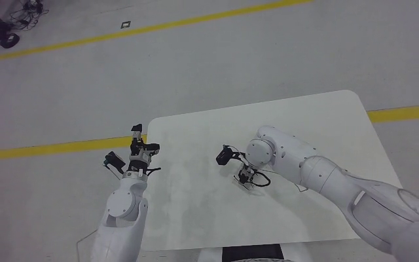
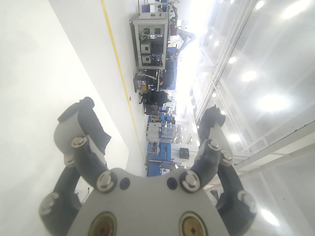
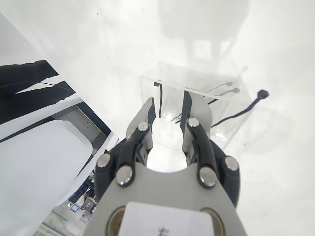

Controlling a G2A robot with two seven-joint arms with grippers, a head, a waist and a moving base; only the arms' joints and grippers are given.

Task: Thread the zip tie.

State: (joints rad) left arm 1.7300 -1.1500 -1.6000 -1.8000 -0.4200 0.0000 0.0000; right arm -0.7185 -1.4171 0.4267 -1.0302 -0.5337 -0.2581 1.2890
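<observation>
Fingers (image 3: 150,111) of right gripper (image 3: 168,110) stand parted facing boxed zip tie (image 3: 160,96); apparently pick-up step: next, descend and close. Left gripper (image 2: 150,106) wide, empty.

My left gripper (image 2: 150,114) has black fingers (image 2: 93,126) backed by pale grey metal. My right gripper (image 3: 169,101) has silver fingers (image 3: 147,114) lined with black ribbed pads (image 3: 186,104). Just behind the fingers on both, curved black links (image 3: 199,138) are pinned with round shiny screws (image 3: 193,123). Further back sits a flat grey base plate (image 2: 147,197) with two small dark holes and two brass-ringed sockets (image 2: 102,226). On the right one, a white label (image 3: 167,219) with a dark mark lies between the sockets. Behind the wrists, my arms (image 1: 308,167) are smooth white shells with thick round joints. Thin black cables (image 1: 262,180) loop close beside the fingers.
</observation>
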